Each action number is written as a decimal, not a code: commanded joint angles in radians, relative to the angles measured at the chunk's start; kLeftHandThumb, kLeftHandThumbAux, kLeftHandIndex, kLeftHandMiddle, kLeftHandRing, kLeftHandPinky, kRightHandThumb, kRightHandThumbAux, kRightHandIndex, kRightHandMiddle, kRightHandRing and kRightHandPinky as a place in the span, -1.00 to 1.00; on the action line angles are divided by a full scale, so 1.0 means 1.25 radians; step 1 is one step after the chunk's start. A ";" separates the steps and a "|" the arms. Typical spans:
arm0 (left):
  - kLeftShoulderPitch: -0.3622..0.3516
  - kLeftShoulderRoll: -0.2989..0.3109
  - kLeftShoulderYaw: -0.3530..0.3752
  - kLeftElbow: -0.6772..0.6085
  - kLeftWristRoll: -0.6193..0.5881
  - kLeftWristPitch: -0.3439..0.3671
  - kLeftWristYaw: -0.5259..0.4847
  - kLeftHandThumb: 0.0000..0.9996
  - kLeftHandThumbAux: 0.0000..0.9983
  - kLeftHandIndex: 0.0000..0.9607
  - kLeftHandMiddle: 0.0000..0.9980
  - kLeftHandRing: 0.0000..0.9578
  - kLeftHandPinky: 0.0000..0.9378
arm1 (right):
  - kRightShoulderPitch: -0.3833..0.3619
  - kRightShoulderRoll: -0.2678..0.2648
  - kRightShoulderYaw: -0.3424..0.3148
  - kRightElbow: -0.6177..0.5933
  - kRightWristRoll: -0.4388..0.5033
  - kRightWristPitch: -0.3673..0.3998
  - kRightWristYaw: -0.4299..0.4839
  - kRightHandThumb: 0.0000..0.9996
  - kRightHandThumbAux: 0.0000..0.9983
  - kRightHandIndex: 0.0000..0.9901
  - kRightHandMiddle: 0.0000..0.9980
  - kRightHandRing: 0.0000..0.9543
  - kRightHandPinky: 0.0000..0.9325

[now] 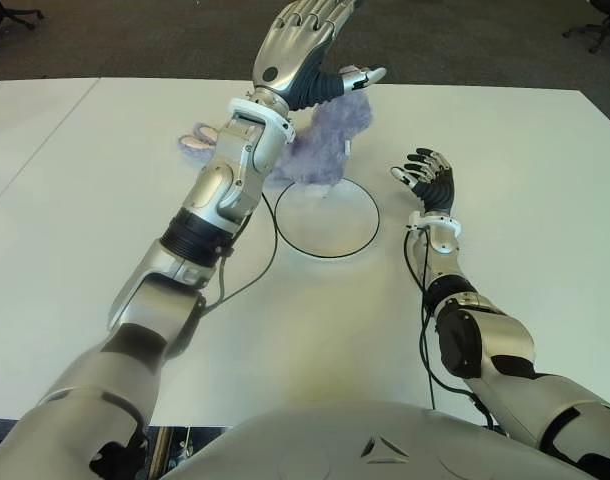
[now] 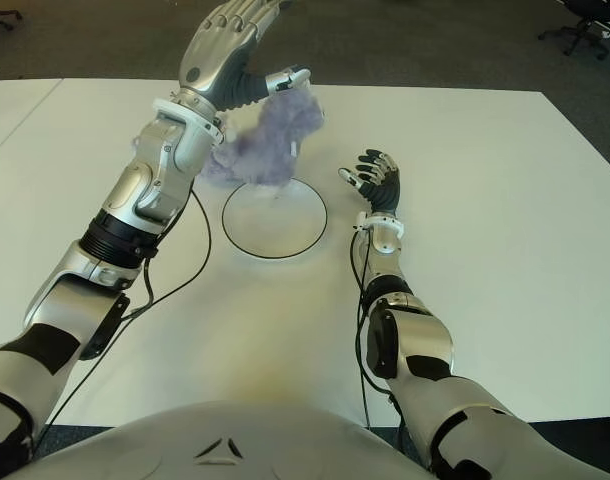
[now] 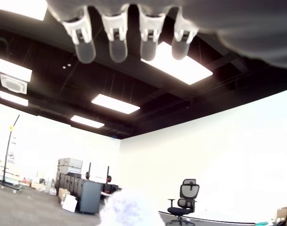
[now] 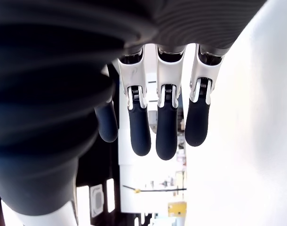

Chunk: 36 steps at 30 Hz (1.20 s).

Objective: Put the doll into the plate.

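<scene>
Doll (image 1: 325, 145), purple and fluffy, is sitting at the far rim of the round white plate (image 1: 327, 222), partly over it, on the white desk (image 1: 525, 180). Left hand (image 1: 303, 45) is hovering above the doll with fingers spread, gripping nothing. Right hand (image 1: 428, 178) is showing right of the plate, fingers relaxed and empty.

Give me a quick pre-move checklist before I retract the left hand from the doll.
1. Left hand open, fingers extended: ok.
2. Doll free of the hand: cannot tell; the thumb shows right at its top.
3. Doll inside the plate: not ok; it shows over the far rim.
4. Doll settled: cannot tell.
5. Right hand clear of the plate, open, to its right: ok.
</scene>
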 commanded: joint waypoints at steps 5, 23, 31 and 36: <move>0.000 0.004 -0.006 0.016 0.015 0.004 -0.003 -0.79 -0.86 -1.00 -1.00 -1.00 -1.00 | 0.219 0.080 -0.009 0.128 0.013 0.090 -0.003 -1.00 0.74 -0.43 -0.30 -0.21 -0.22; 0.006 0.036 0.011 0.037 0.020 -0.013 0.031 -0.87 -0.84 -1.00 -1.00 -1.00 -1.00 | 0.217 0.080 -0.008 0.127 0.012 0.088 -0.003 -1.00 0.73 -0.43 -0.29 -0.21 -0.23; 0.016 0.084 0.013 0.117 -0.001 -0.083 0.053 -0.87 -0.82 -1.00 -1.00 -1.00 -1.00 | 0.218 0.078 -0.006 0.127 0.009 0.087 -0.006 -1.00 0.70 -0.42 -0.29 -0.21 -0.24; 0.006 0.094 -0.029 0.264 0.010 -0.166 0.100 -0.83 -0.77 -1.00 -1.00 -1.00 -1.00 | 0.217 0.080 -0.008 0.128 0.012 0.091 -0.006 -1.00 0.71 -0.43 -0.30 -0.22 -0.24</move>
